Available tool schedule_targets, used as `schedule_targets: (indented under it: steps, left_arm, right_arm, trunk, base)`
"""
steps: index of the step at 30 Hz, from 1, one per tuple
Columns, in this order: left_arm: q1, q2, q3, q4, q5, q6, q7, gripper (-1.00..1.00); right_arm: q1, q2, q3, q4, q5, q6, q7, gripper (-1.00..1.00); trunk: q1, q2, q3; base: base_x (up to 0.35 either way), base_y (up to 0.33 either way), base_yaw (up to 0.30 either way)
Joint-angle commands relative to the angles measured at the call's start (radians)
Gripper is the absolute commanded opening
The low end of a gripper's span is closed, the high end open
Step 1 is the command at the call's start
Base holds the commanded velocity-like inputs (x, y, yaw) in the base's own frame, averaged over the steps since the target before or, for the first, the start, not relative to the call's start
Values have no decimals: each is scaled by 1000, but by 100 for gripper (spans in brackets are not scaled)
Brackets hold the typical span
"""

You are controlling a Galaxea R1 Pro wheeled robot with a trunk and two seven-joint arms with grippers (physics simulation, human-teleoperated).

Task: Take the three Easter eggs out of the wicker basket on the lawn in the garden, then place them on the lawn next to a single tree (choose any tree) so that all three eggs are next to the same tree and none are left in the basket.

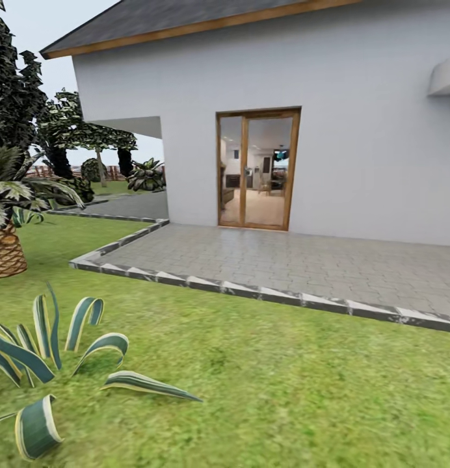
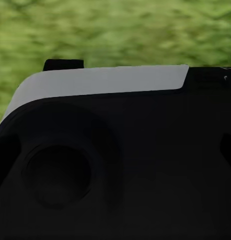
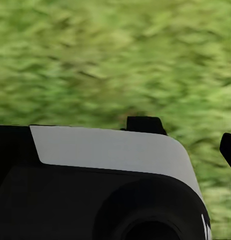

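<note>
Two dark finger [image 3: 144, 125] tips show in the right wrist view, one a short black stub past the white-and-black casing and one at the picture's edge, standing apart with blurred grass between them and nothing held — the right fingers look open. In the left wrist view one black finger [image 2: 63, 64] tip pokes above the rounded black-and-white housing; its partner is hidden, so I cannot tell whether the left fingers are open or closed. Behind both lies the bright green, mottled lawn [image 1: 283, 383].

From the head view the lawn spreads across the foreground. A spiky plant with striped blue-green and cream leaves [image 1: 49, 351] sits on it at the near left, and a short palm with a scaly brown trunk [image 1: 4, 250] stands farther back at the left edge. Beyond the grass is a grey paved patio with a pale stone kerb [image 1: 303, 260], reaching to a white house wall [image 1: 355, 130] with a wood-framed glass door [image 1: 257, 170]. Far off at the left, past the house corner, a tree with a slim pale trunk and dark blocky leaves [image 1: 100, 162] stands before a strip of brown slat fence [image 1: 39, 171].
</note>
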Motion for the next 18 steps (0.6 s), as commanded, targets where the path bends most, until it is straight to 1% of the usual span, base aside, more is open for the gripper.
schedule_targets:
  steps: [1, 5, 7, 18]
  left_arm:
    - [0, 0, 0, -1, 4, -1, -3, 100]
    - [0, 0, 0, -1, 4, -1, -3, 100]
    - [0, 1, 0, -1, 4, -1, -3, 100]
    - [0, 1, 0, -1, 4, -1, -3, 100]
  right_arm:
    - [-1, 0, 0, 1, 0, -4, 0, 100]
    - [-1, 0, 0, 1, 0, -4, 0, 100]
    - [-1, 0, 0, 1, 0, -4, 0, 100]
    - [-1, 0, 0, 1, 0, -4, 0, 100]
  trunk:
    - [0, 0, -1]
    - [0, 0, -1]
    - [0, 0, -1]
    - [0, 0, -1]
  base:
    - [-208, 249, 0]
    - [-214, 250, 0]
    - [-120, 291, 0]
    - [-17, 320, 0]
